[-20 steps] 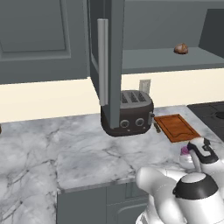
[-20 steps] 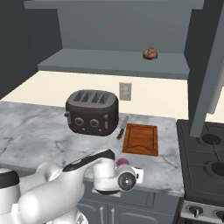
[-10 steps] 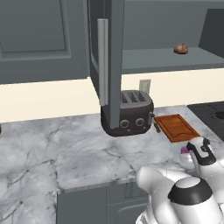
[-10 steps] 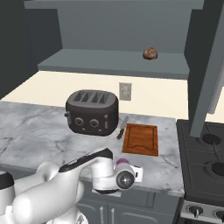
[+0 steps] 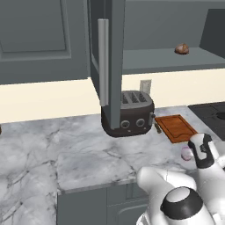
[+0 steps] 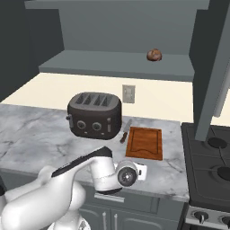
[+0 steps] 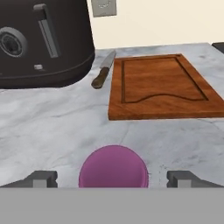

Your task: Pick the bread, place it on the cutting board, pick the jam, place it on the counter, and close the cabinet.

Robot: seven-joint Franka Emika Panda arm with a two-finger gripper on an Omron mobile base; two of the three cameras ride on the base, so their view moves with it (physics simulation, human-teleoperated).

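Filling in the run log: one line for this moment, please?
claw: open, straddling jam | jam: on counter | bread: in cabinet | cutting board: bare

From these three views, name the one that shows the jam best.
The hand view: the jam sits close, centred between the open jaws, on the counter before the cutting board. The left base view shows a small pink bit beside the arm; in the right base view the arm covers it.
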